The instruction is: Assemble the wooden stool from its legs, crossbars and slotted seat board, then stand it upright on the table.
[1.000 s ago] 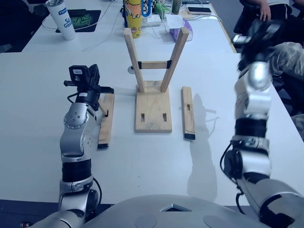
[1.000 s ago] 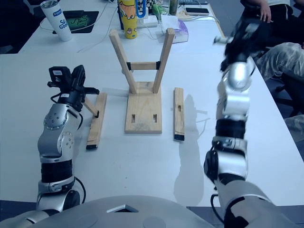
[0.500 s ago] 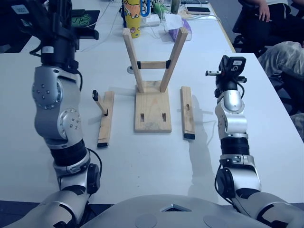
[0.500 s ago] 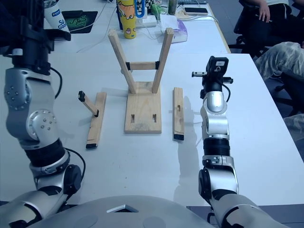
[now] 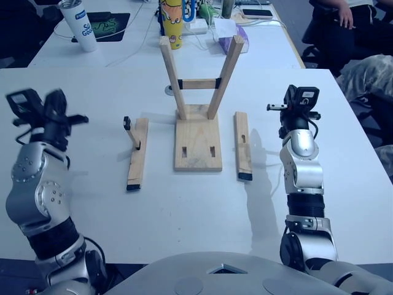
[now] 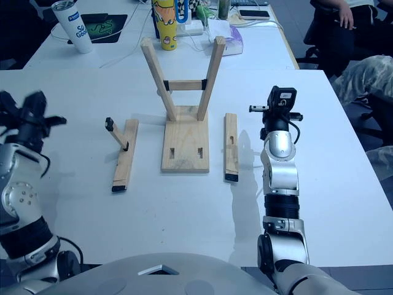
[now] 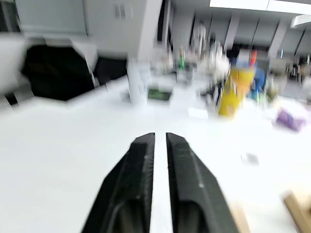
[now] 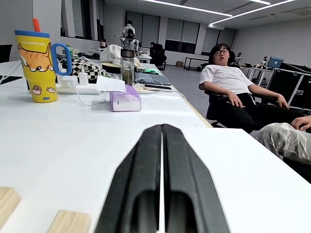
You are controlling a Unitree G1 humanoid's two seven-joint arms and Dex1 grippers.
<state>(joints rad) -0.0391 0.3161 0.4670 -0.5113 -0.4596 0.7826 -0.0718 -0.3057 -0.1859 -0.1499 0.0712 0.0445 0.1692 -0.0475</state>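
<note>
The slotted seat board (image 5: 198,147) lies flat mid-table. Two legs stand up from its far end, joined by a crossbar (image 5: 199,83). A loose leg (image 5: 136,153) lies to its left with a short black-tipped crossbar (image 5: 130,132) sticking up from it. Another loose leg (image 5: 242,145) lies to the board's right. My left gripper (image 7: 160,138) is slightly open and empty, held over the table's far left (image 5: 55,106), well away from the parts. To the right of the right loose leg, my right gripper (image 8: 162,128) is shut and empty above the table (image 5: 299,101).
On the rear table stand a white tumbler (image 5: 80,24), a yellow cup (image 5: 174,21), a purple tissue box (image 5: 234,42) and cables. A small round disc (image 5: 169,90) lies behind the stool. A person sits beyond the table's right edge (image 5: 362,132).
My left arm has swung down from its raised pose to the table's far left. The right arm, lowered half a second ago, has barely moved since. The wooden parts have stayed put.
</note>
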